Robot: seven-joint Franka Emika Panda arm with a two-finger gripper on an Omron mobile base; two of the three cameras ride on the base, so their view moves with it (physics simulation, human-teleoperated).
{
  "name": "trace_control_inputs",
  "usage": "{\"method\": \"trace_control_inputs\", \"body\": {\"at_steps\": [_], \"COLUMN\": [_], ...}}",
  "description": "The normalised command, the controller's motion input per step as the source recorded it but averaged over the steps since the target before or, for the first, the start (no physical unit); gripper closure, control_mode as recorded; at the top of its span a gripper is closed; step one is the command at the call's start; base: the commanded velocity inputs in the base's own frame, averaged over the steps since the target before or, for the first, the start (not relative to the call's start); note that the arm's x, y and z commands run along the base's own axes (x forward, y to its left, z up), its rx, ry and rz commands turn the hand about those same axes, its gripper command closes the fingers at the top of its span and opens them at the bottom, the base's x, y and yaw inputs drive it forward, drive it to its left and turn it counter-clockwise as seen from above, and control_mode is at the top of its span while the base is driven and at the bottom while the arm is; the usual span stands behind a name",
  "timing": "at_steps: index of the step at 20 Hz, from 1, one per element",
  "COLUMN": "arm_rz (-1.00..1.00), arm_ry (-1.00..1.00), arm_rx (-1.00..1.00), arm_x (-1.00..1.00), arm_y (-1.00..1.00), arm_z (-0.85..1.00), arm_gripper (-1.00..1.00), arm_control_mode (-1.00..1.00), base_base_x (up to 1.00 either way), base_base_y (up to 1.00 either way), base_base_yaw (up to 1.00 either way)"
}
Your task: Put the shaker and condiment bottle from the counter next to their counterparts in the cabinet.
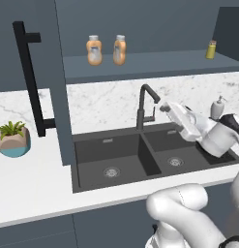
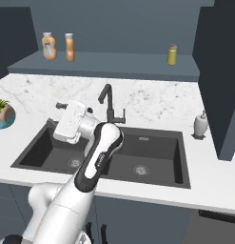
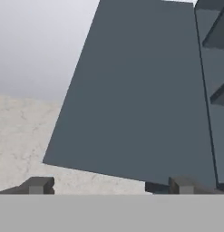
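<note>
Two orange condiment bottles [image 1: 94, 50] [image 1: 119, 49] with pale caps stand side by side on the shelf of the open cabinet [image 1: 155, 63]; I cannot tell which one came from the counter [image 1: 34, 179]. They also appear in the right base view [image 2: 49, 46] [image 2: 69, 46]. A small yellow-green shaker [image 1: 211, 50] [image 2: 172, 55] stands far right on the same shelf. The pale blue-grey shaker is out of view. My gripper [image 1: 163, 105] [image 2: 60, 106] hangs over the sink, below the shelf, open with nothing between its fingers [image 3: 109, 186]. It faces the dark cabinet door.
The cabinet door [image 1: 43, 43] swings out at left with its long black bar handle [image 1: 29, 77]. A black faucet [image 1: 145, 104] rises behind the double sink [image 1: 116, 160], close to my hand. A soap dispenser [image 1: 217, 107] and a potted plant [image 1: 13, 139] stand on the counter.
</note>
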Motion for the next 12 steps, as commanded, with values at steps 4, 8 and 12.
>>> {"method": "trace_control_inputs", "body": {"at_steps": [4,8,12], "arm_rz": [0.51,0.47,0.46], "arm_ry": [0.0,0.0,0.0], "arm_rx": [0.0,0.0,0.0], "arm_x": [0.09,0.28,0.19], "arm_y": [0.0,0.0,0.0], "arm_z": [-0.22,-0.2,-0.2], "arm_gripper": [-1.0,-1.0,-1.0], "arm_control_mode": [-1.0,-1.0,-1.0], "base_base_x": [0.0,0.0,0.0], "base_base_y": [0.0,0.0,0.0], "base_base_yaw": [0.0,0.0,0.0]}}
